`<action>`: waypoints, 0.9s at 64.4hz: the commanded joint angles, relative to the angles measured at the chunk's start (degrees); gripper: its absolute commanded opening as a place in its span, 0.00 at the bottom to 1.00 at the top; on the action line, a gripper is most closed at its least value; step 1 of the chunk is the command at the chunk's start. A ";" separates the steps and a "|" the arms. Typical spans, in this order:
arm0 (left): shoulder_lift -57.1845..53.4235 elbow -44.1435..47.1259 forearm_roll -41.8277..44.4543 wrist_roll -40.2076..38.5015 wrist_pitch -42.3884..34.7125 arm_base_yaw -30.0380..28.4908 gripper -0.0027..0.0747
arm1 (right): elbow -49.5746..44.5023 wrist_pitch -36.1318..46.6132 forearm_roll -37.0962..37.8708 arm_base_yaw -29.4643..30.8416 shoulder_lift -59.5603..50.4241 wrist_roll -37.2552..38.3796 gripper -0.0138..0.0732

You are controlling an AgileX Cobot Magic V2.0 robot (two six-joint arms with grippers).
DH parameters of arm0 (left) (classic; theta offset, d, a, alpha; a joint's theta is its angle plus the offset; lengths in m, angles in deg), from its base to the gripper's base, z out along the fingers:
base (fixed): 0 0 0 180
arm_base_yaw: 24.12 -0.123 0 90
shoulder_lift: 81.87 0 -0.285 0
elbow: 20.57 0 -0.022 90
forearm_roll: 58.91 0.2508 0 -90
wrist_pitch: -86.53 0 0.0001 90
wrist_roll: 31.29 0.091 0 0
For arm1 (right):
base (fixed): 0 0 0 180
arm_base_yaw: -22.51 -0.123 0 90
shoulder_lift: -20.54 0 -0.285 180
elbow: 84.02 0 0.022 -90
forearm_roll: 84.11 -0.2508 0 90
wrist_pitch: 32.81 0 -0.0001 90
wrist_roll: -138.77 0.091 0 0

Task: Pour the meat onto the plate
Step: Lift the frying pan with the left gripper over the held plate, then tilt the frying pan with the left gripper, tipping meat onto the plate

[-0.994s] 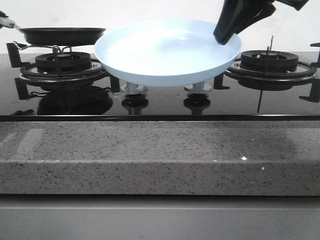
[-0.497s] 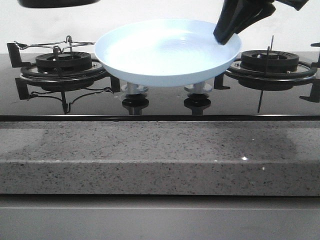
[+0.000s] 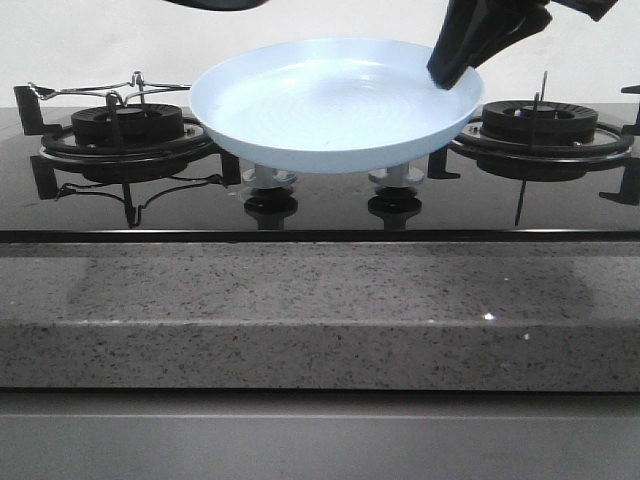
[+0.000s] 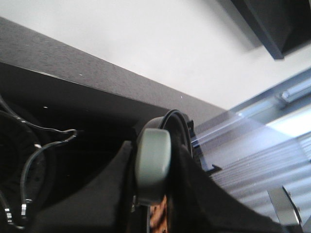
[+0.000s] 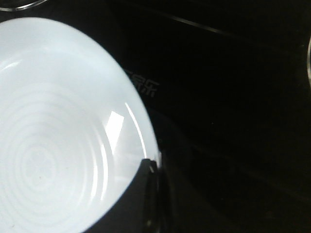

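The pale-blue plate (image 3: 330,110) hangs tilted above the middle of the stove, with nothing on it. My right gripper (image 3: 445,75) is shut on its right rim; in the right wrist view the dark fingertips (image 5: 153,167) clamp the edge of the plate (image 5: 58,121). Only a sliver of the black frying pan (image 3: 215,3) shows at the top edge, above the plate's left side. In the left wrist view my left gripper (image 4: 153,194) is shut on the pan's pale handle (image 4: 153,160). A bit of orange-brown meat (image 4: 159,218) shows just past the handle.
The left burner (image 3: 125,125) with its wire grate stands bare. The right burner (image 3: 540,120) sits behind the right arm. Two stove knobs (image 3: 268,185) (image 3: 395,185) lie under the plate. A speckled granite counter edge (image 3: 320,310) runs along the front.
The frying pan rose off the left burner and moved right along the top edge, toward the plate. The plate and the right gripper stayed put.
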 commanded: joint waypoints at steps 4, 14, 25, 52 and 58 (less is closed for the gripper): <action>-5.77 -1.83 -1.87 1.20 -5.35 5.14 0.01 | 1.58 2.54 -1.91 0.02 -2.19 -0.41 0.09; -9.27 -1.83 7.38 2.82 -12.20 12.96 0.01 | 1.58 2.54 -1.91 0.02 -2.19 -0.41 0.09; -11.51 -1.83 19.17 2.82 -19.25 21.60 0.01 | 1.58 2.54 -1.91 0.02 -2.19 -0.41 0.09; -14.18 -1.83 45.46 2.72 -27.89 40.28 0.01 | 1.58 2.52 -1.91 0.02 -2.19 -0.41 0.09; -15.26 -1.83 52.35 2.06 -28.69 43.73 0.01 | 1.58 2.52 -1.91 0.02 -2.19 -0.41 0.09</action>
